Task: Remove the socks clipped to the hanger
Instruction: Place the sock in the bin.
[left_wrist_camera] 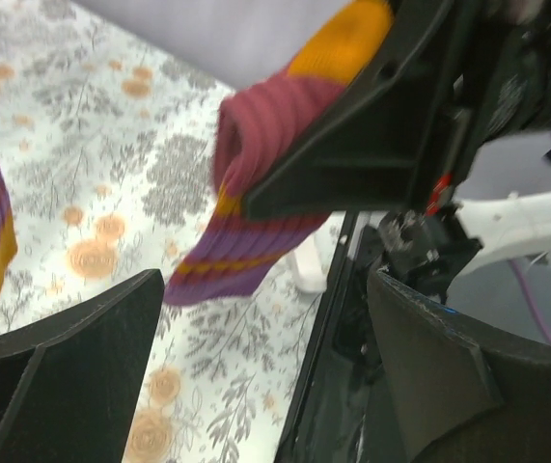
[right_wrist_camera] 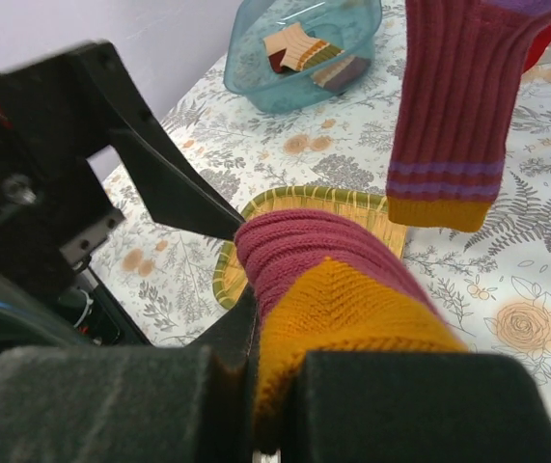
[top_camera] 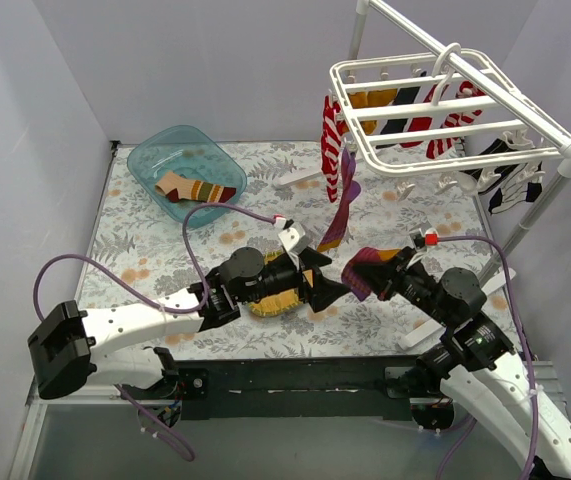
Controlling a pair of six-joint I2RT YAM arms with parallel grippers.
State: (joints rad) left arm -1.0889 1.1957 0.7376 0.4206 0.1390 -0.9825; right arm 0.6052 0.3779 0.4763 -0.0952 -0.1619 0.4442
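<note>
**One sock pinched, one tool spread, others on the hanger**

Closest in the right wrist view, the right tool (right_wrist_camera: 261,405) is pressed together on one maroon-and-mustard sock (right_wrist_camera: 343,289), held above the counter (top_camera: 415,215) near its middle. The left tool (left_wrist_camera: 256,386) stands with its two fingers spread wide, facing that sock; from its own camera the sock lies just beyond the fingers, and whether it touches them I cannot tell. One yellow woven mat (top_camera: 270,303) lies on the counter below the two tools. One long maroon sock (top_camera: 339,212) dangles from the near left corner of the hanger (top_camera: 415,166), which hangs at the far right. At least six more socks are clipped under its frame: red-and-white striped, mustard, black, red and black-and-white. One teal bin (top_camera: 145,160) at the far left holds what look like two striped socks (top_camera: 193,187)
</note>
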